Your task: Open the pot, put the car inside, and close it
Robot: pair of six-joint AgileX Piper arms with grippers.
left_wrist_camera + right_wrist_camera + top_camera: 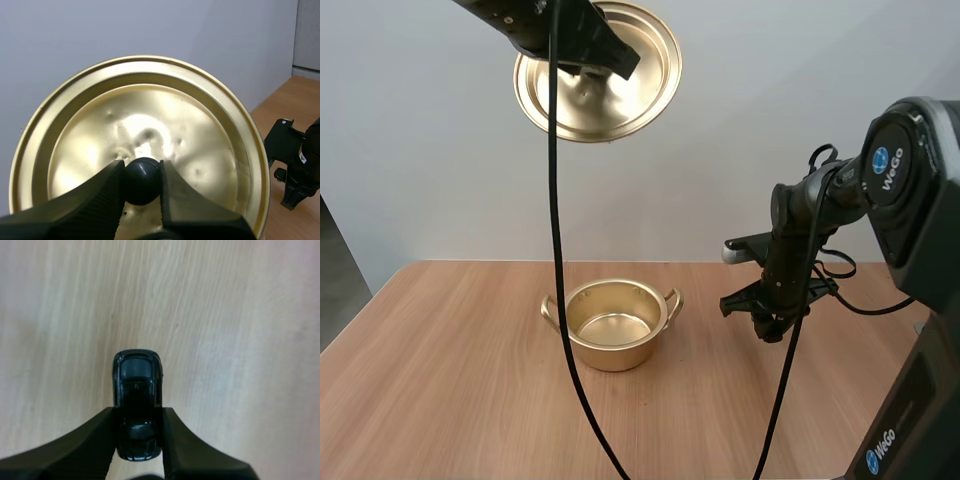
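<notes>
- Pot (612, 325): round, shiny gold-coloured metal with two loop handles. It stands uncovered on the wood-grain table (440, 380).
- Lid (150, 110): matching gold disc with a stepped rim, a lightly dented face and a round black knob (141, 182).
- Car (137, 375): small toy, glossy black.
- Writing: "WeGo" reads on my right arm (905, 170).
- My left gripper (141, 170) is raised high above the pot and pinches the knob, with the lid tilted on edge.
- My right gripper (139, 415) points down over the table, right of the pot, and clamps the car by its sides.
</notes>
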